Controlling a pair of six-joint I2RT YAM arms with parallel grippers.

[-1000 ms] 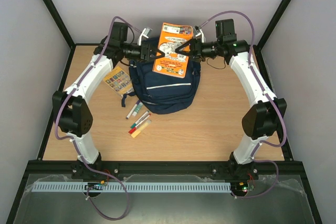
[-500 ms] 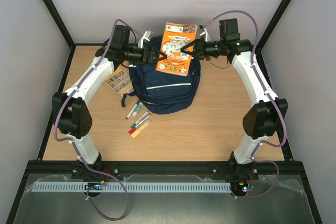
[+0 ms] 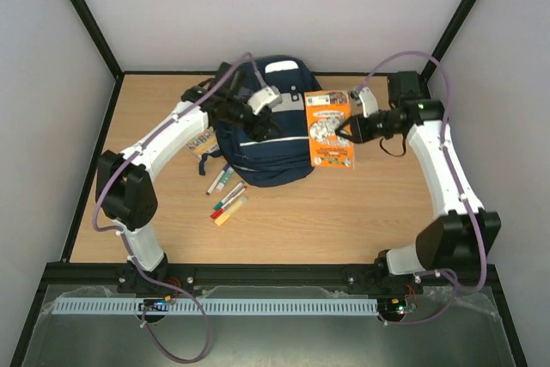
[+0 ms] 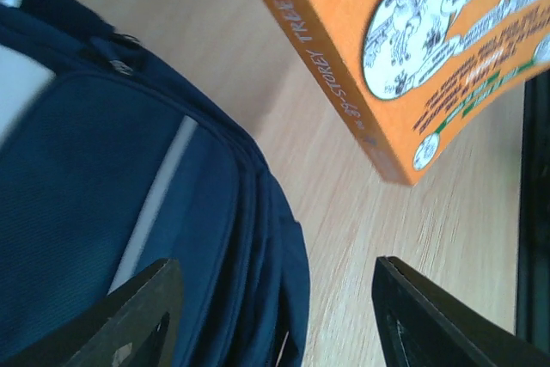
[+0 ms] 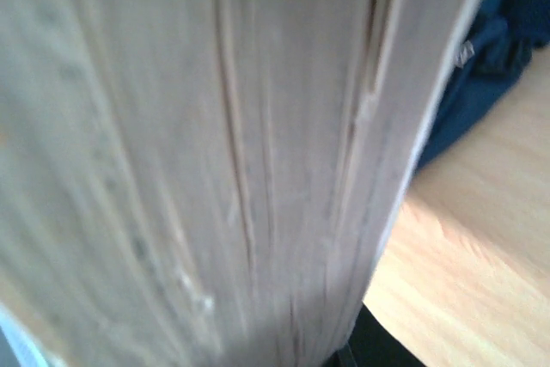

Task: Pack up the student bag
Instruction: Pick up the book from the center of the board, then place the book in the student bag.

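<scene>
Soft, floppy student bag [image 3: 271, 152] lies far-centre on the table [image 3: 387, 204], likely best pinched at its zip edge; left gripper [image 4: 275, 311] gapes empty above it, right gripper [image 3: 343, 131] clamps the orange book [image 3: 326, 118] beside.

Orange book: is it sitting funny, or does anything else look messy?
Yes. The orange book isn't in the student bag. The right gripper pinches one edge of it, so it hangs tilted above the table beside the bag. A few markers lie scattered near the bag too.
</scene>
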